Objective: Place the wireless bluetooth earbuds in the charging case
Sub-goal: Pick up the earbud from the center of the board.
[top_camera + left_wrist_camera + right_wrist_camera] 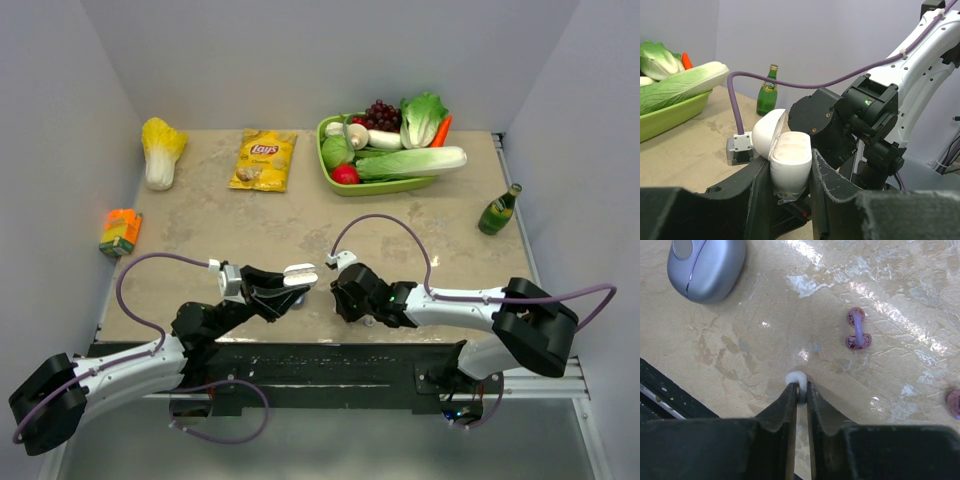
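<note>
My left gripper is shut on the white charging case and holds it upright above the table, its lid flipped open to the left. The same case shows white in the top view, just left of my right gripper. In the right wrist view my right gripper is down at the tabletop, its fingers closed on a small white earbud. A lilac earbud lies on the table beyond it. Another purple earbud shows at the right edge.
A closed lilac-grey case lies ahead-left of the right gripper. At the back stand a green tray of vegetables, a chips bag, a cabbage, an orange carton and a green bottle.
</note>
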Controlling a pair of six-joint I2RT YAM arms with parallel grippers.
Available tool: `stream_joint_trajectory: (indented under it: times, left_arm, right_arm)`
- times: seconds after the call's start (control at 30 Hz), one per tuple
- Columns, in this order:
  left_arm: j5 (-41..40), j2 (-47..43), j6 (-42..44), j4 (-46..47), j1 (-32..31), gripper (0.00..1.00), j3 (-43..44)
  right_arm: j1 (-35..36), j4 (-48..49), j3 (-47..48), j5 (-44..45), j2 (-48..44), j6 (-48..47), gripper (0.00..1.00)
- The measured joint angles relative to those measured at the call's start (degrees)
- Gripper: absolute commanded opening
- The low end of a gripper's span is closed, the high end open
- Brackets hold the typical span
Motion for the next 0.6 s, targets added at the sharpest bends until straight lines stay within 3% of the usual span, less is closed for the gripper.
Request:
stream_joint_trajectory:
  times: [0.13,0.4,0.6]
  left_arm:
    - [0.0,0.1,0.0,0.0,0.0,0.0,0.0]
    - [0.0,0.6,-0.1,0.5,0.0,0.0,0.0]
    - [-0.1,1.3,-0.6,1.9,0.0,0.0,0.0]
  right_arm:
    - [0.0,0.3,0.0,-0.1,0.0,-0.1,0.0]
    - [0.0,-0.2,-0.9,-0.2,-3.5,-0.1,0.0]
    - [0.0,-2.8,-1.6,0.2,-16.1,-0.1,0.0]
